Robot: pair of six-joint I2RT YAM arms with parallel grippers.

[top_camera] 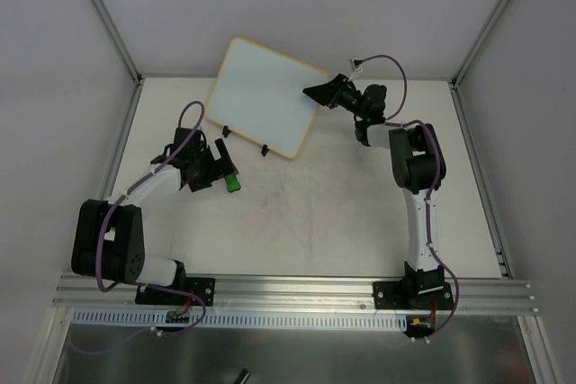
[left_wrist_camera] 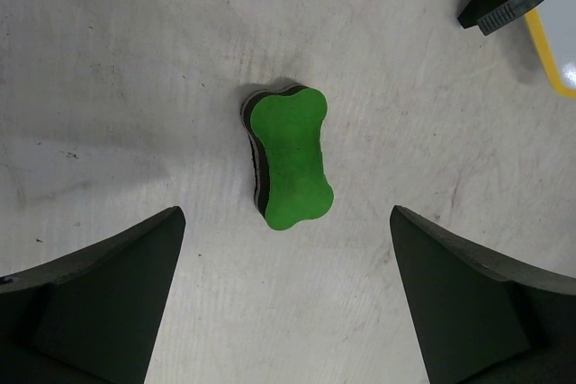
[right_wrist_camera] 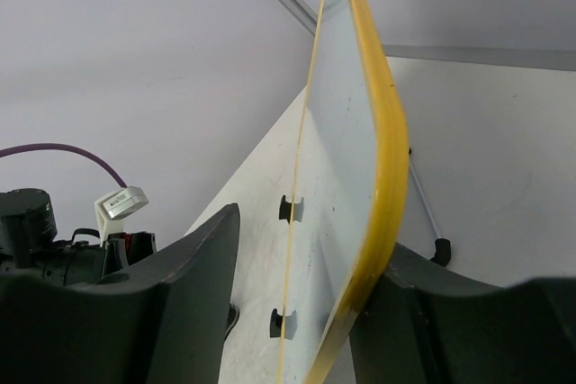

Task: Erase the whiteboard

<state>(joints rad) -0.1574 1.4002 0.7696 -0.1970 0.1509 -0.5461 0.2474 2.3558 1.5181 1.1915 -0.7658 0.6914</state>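
The whiteboard (top_camera: 265,96) stands tilted at the back of the table on two black clip feet (top_camera: 226,130), its white face blank. My right gripper (top_camera: 317,91) straddles its right edge. In the right wrist view the yellow frame (right_wrist_camera: 382,168) passes between the fingers. The right finger (right_wrist_camera: 423,294) touches the frame's back, and the left finger (right_wrist_camera: 193,285) stands apart from the board's face, so the jaws are open. A green bone-shaped eraser (left_wrist_camera: 290,159) lies flat on the table. My left gripper (left_wrist_camera: 286,218) hovers over it, wide open and holding nothing.
Grey walls and aluminium posts (top_camera: 103,15) enclose the table on the left, back and right. A board corner with one clip foot (left_wrist_camera: 501,6) shows at the upper right of the left wrist view. The tabletop (top_camera: 324,213) is scuffed with faint marks.
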